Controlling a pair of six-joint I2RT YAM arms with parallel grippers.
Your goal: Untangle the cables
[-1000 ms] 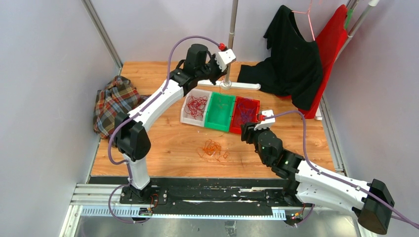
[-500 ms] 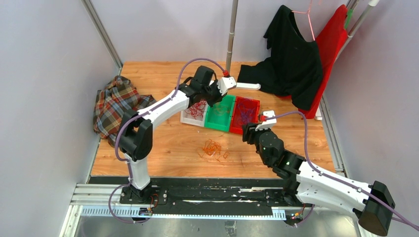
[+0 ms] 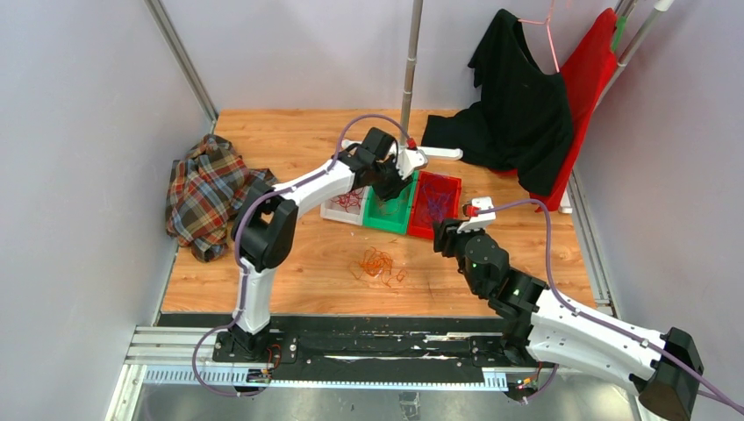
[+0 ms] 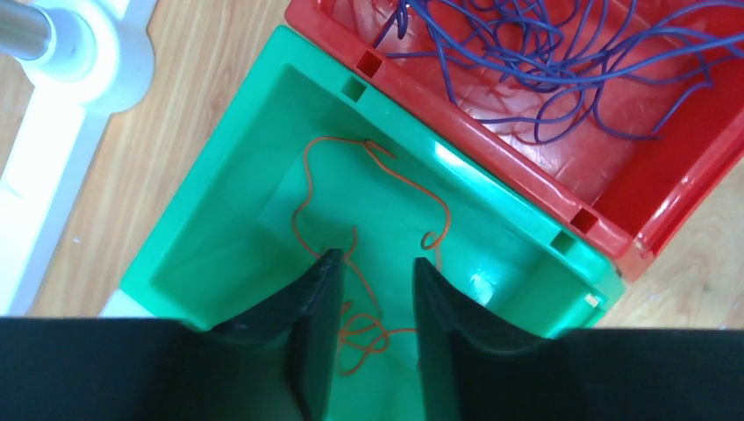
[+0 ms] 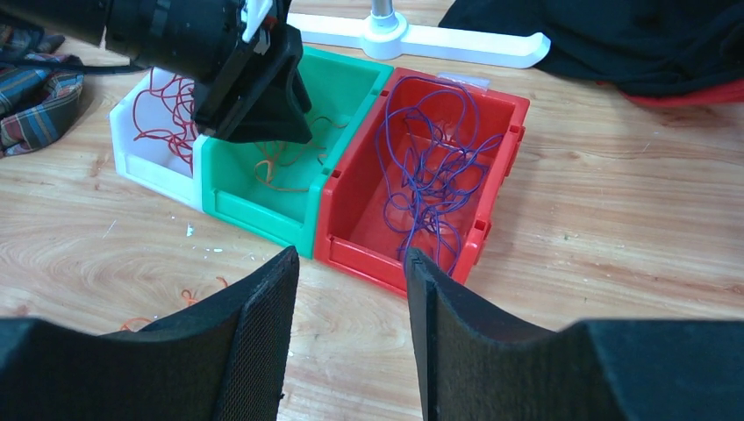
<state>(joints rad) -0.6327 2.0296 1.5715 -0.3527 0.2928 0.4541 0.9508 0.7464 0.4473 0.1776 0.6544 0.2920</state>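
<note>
The cables lie sorted by colour. Red wires are in a white bin, purple wires in a red bin. A loose orange clump sits on the table in front. My left gripper is low inside the green bin. In the left wrist view it is open, and an orange wire lies on the green bin's floor between and beyond the fingers. My right gripper is open and empty, just in front of the red bin.
A white stand base with an upright pole stands right behind the bins. A plaid cloth lies at the left. A black garment drapes over a red board at the back right.
My left arm has come down from up near the pole into the green bin. The right arm has hardly moved.
</note>
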